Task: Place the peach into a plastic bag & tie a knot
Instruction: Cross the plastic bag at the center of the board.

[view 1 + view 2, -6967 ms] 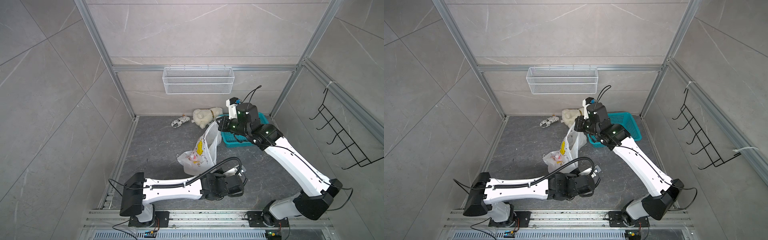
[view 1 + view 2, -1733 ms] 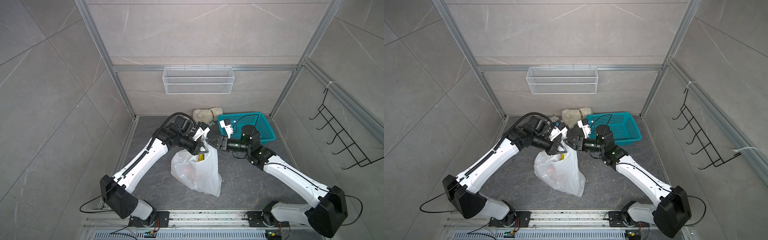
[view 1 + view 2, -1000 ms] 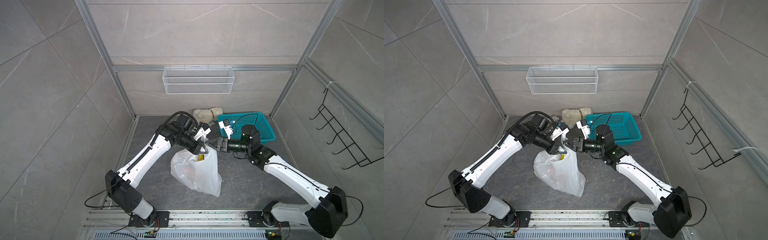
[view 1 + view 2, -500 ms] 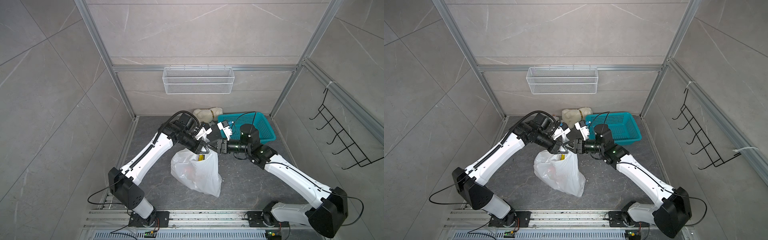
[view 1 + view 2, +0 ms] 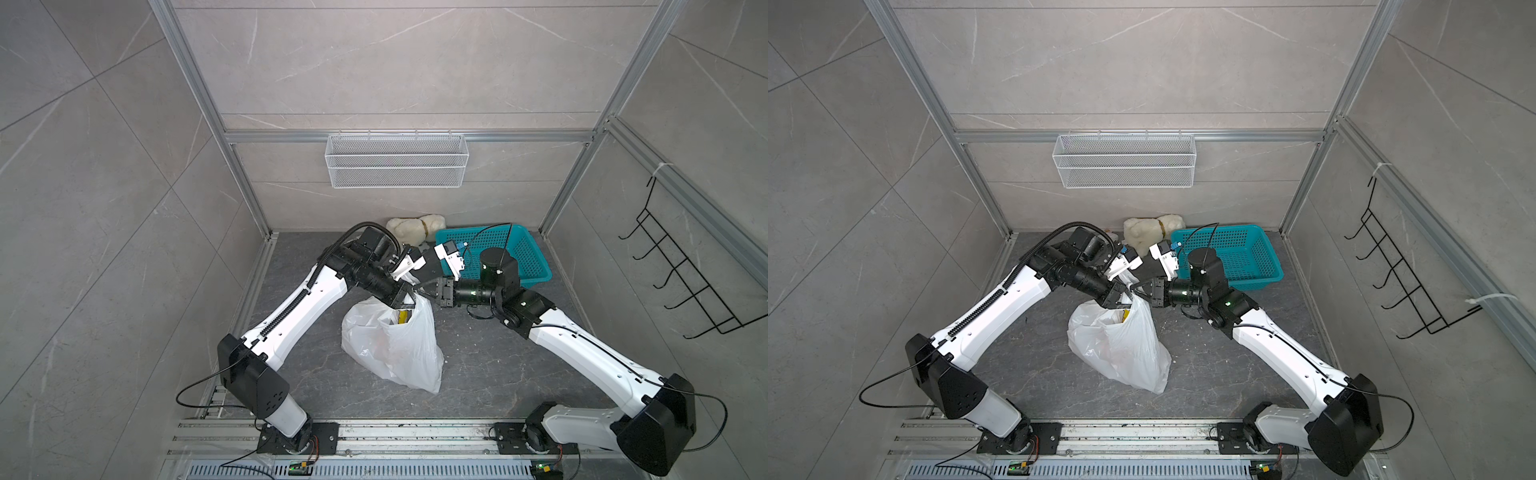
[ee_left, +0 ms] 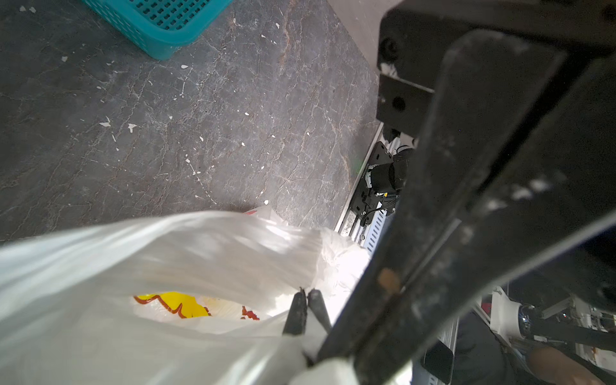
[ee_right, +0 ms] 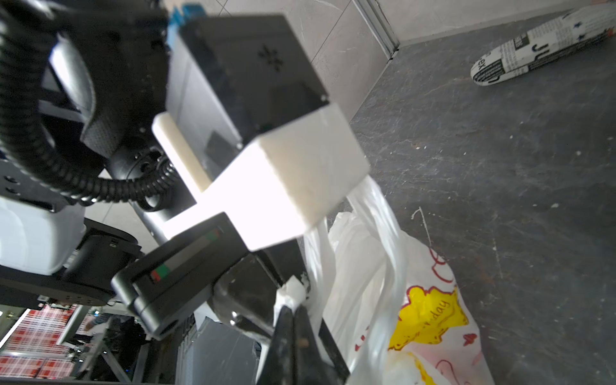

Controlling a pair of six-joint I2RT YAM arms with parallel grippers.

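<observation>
the left tool is clamped shut on the gathered top of the plastic bag. the right tool, also closed, pinches a white fold just beside it. the bag's base rests mid-bench.

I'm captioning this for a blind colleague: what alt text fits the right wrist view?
The right gripper is shut on a white strip of the plastic bag, whose yellow print shows. The left arm looms close, and a black-and-white packet lies farther off on the dark floor.
</observation>
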